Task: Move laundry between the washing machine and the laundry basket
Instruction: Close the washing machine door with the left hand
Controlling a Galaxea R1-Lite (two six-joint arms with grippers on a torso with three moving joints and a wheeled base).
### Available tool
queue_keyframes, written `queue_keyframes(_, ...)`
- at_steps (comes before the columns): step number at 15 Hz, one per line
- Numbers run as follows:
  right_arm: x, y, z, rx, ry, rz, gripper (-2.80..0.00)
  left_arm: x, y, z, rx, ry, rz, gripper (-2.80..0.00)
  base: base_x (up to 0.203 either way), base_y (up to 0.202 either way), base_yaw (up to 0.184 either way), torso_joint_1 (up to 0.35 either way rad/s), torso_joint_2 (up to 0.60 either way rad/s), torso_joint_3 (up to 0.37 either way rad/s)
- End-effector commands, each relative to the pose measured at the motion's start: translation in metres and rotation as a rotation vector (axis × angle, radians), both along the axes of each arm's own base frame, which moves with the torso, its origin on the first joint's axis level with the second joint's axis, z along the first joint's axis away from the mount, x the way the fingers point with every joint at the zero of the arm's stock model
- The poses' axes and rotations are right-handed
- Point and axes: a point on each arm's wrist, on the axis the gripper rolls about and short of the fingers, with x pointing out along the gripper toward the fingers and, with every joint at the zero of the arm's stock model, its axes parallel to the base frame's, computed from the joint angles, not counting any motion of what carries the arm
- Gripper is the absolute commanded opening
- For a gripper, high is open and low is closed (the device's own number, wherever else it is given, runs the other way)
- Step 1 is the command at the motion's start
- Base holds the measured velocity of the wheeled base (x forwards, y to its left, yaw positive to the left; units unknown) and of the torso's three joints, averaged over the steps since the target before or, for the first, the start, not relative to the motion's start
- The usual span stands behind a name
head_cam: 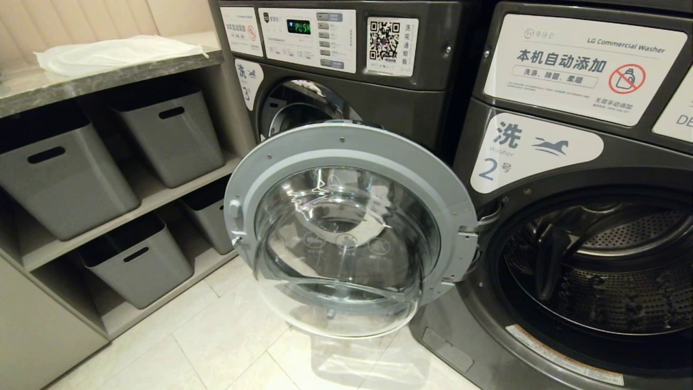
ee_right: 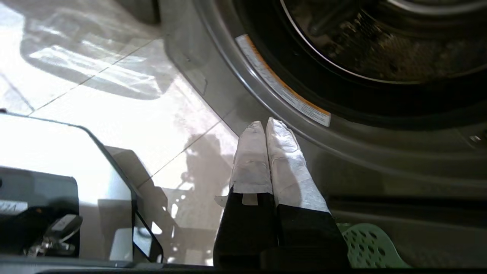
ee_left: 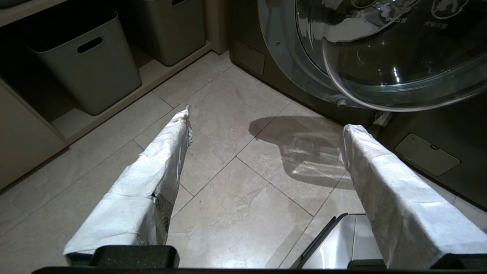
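Note:
The washing machine [head_cam: 541,162] marked 2 stands at the right with its dark drum [head_cam: 601,265] exposed. Its round glass door [head_cam: 346,227] is swung wide to the left. No laundry shows in the drum. A corner of the green perforated laundry basket [ee_right: 367,247] shows low beside my right gripper [ee_right: 265,123]. That gripper is shut with nothing between its wrapped fingers, and it is just below the drum's front rim [ee_right: 281,89]. My left gripper [ee_left: 268,120] hangs open over the floor tiles, empty, under the door glass [ee_left: 399,57]. Neither arm appears in the head view.
A second washer [head_cam: 335,81], marked 3, stands behind the open door. Grey bins [head_cam: 65,179] fill the shelves at the left, under a countertop with a white sheet [head_cam: 113,54]. My own base [ee_right: 57,152] shows on the tiled floor.

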Motion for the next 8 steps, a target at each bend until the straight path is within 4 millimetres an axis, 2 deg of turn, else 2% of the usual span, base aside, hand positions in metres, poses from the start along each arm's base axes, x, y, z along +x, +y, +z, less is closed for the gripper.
queue_keyframes(1, -0.014, 0.003, -0.013, -0.016, -0.074, 0.066, -2.8, 0.0, 0.0, 0.0, 0.0, -0.001, 0.001, 0.0, 0.0, 0.0, 0.0, 0.0, 0.0, 0.0)
queue_keyframes(5, -0.026, 0.004, -0.017, 0.019, -0.198, 0.113, -2.8, 0.0, 0.0, 0.0, 0.0, -0.002, 0.001, 0.0, 0.0, 0.0, 0.0, 0.0, 0.0, 0.0)
queue_keyframes(8, -0.029, 0.003, -0.021, 0.136, -0.168, 0.071, -2.8, 0.0, 0.0, 0.0, 0.0, -0.001, 0.001, 0.0, 0.0, 0.0, 0.0, 0.0, 0.0, 0.0)
